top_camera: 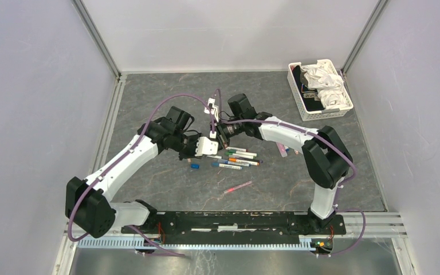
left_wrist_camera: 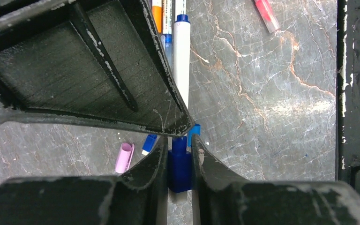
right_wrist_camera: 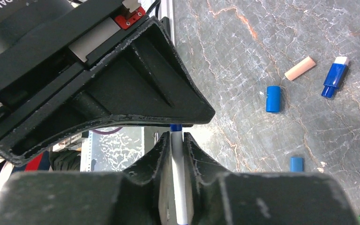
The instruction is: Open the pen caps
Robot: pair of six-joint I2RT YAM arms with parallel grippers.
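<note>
The grey marbled table (top_camera: 149,103) carries loose white pens (top_camera: 242,155), scattered pen caps (right_wrist_camera: 273,99) and a white basket (top_camera: 327,114).

The table top (top_camera: 172,183) has a dark grey, marble-like pattern; the close views show veins of white and rusty orange in it. Plain pale walls close it in on three sides: a left wall (top_camera: 28,86), a back wall (top_camera: 229,28) and a right wall (top_camera: 424,86), all with a faint lilac cast. Slim aluminium posts (top_camera: 96,37) rise at the two far corners, and metal rails (top_camera: 109,114) edge the table along its sides. A ribbed metal strip (top_camera: 206,243) lies along the near edge. The light is soft and even, with faint glare on the stone pattern.
</note>
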